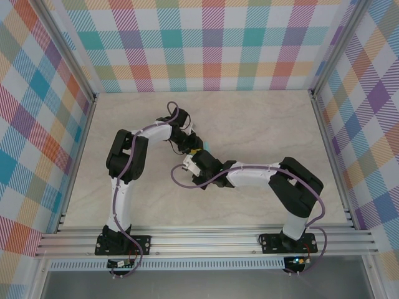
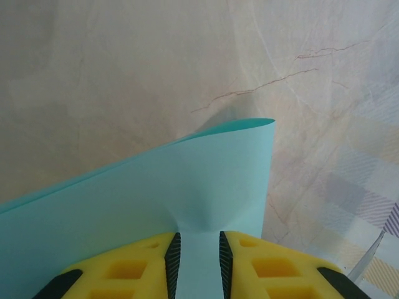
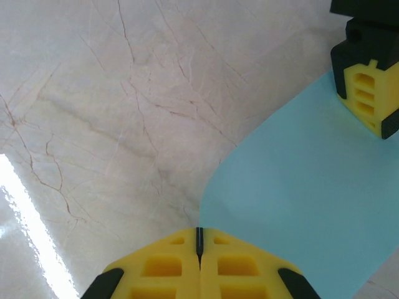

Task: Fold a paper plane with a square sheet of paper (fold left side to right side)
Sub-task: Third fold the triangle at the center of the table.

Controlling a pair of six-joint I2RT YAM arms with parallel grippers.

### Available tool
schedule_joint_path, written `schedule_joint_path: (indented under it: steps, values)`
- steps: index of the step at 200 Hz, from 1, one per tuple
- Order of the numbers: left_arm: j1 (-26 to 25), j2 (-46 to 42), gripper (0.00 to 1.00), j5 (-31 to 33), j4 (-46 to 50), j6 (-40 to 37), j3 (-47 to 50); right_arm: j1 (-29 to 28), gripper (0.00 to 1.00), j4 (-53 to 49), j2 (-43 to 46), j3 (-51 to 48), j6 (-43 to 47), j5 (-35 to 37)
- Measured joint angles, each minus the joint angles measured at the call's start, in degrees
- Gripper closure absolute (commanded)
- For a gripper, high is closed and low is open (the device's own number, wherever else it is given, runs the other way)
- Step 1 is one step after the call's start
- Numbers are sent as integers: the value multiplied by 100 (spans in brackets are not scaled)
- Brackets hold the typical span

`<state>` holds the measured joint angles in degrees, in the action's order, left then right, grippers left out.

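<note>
My right gripper point(image 3: 199, 235), fingers together, seems to pin the paper's point(image 3: 299, 199) near edge. Beyond it, my left gripper point(image 2: 199, 242) is closing on the paper's raised edge. I should carry that edge across in a low arc, matching corners before creasing.

I see turquoise paper point(image 2: 187, 187), a cream desk point(image 1: 262, 118) veined brown, pastel plaid walls point(image 1: 212, 43), yellow jaws with black pads point(image 2: 173, 261), and white-and-black arms point(image 1: 249, 176) trailing purple cables point(image 1: 114, 199).
</note>
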<state>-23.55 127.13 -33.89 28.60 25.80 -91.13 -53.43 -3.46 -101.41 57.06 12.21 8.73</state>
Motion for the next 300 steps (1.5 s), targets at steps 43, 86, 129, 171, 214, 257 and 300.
schedule_joint_path:
  steps: [43,86,129,171,214,257,300]
  values:
    - [0,26,77,11,28,-92,-24,391,100,-264,-2,170,-175,-660]
    - [0,55,78,9,79,-146,-61,739,100,-483,-15,269,-372,-1104]
    - [-2,63,78,11,90,-166,-66,1016,100,-560,-166,378,-636,-1403]
    - [-2,63,78,28,92,-168,-66,1215,100,-614,-339,466,-896,-1550]
    - [-4,66,79,39,114,-168,-81,1333,100,-608,-407,468,-1108,-1635]
    - [-7,72,79,48,131,-168,-94,1410,100,-610,-507,507,-1198,-1635]
    - [-7,74,79,48,131,-168,-96,1451,100,-614,-592,527,-1250,-1631]
